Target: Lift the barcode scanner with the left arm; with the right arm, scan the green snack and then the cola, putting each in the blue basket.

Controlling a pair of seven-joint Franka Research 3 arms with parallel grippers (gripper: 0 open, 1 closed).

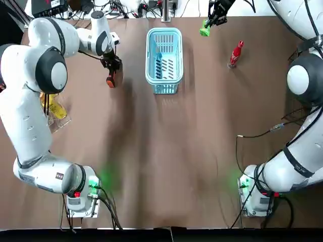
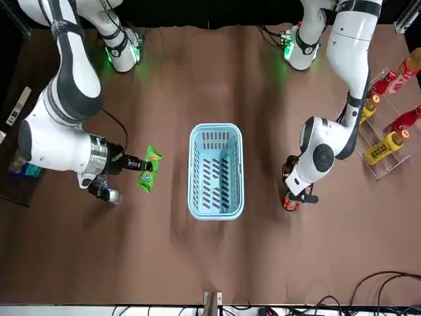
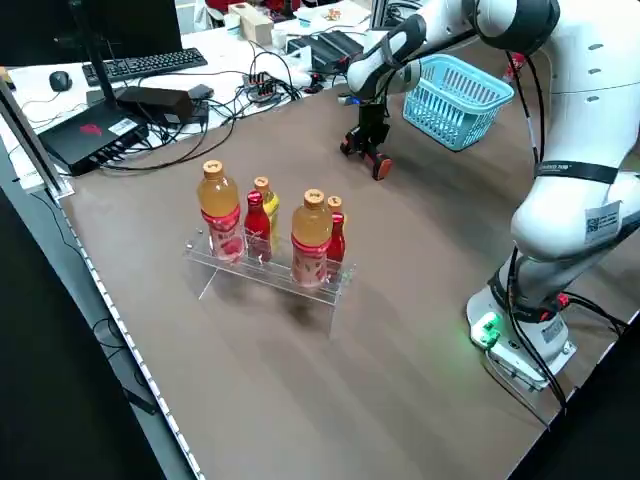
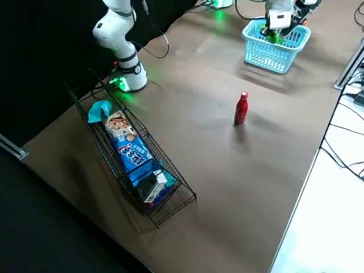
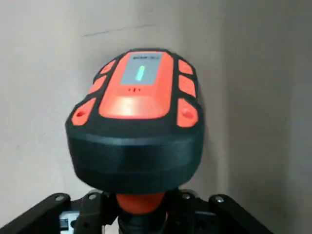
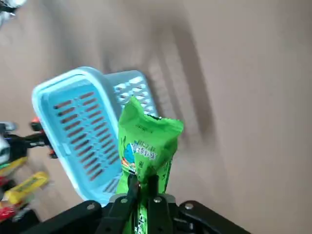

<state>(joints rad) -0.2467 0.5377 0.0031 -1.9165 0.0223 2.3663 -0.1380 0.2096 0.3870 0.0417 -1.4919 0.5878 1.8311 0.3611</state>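
My left gripper [image 1: 112,65] is shut on the orange and black barcode scanner [image 1: 110,80], left of the blue basket [image 1: 164,35]. The scanner [image 5: 139,122] fills the left wrist view, a green light on its face, low over the table. My right gripper [image 1: 214,19] is shut on the green snack [image 1: 204,29], held in the air near the table's far edge, right of the basket. In the right wrist view the snack [image 6: 146,144] hangs beside the basket [image 6: 73,122]. The red cola bottle [image 1: 235,54] stands upright to the right.
A clear rack of drink bottles [image 3: 270,240] stands on the robot's left side of the table. A long wire basket of snack packs [image 4: 133,153] lies along the right side. Cables [image 1: 255,135] trail near the right arm's base.
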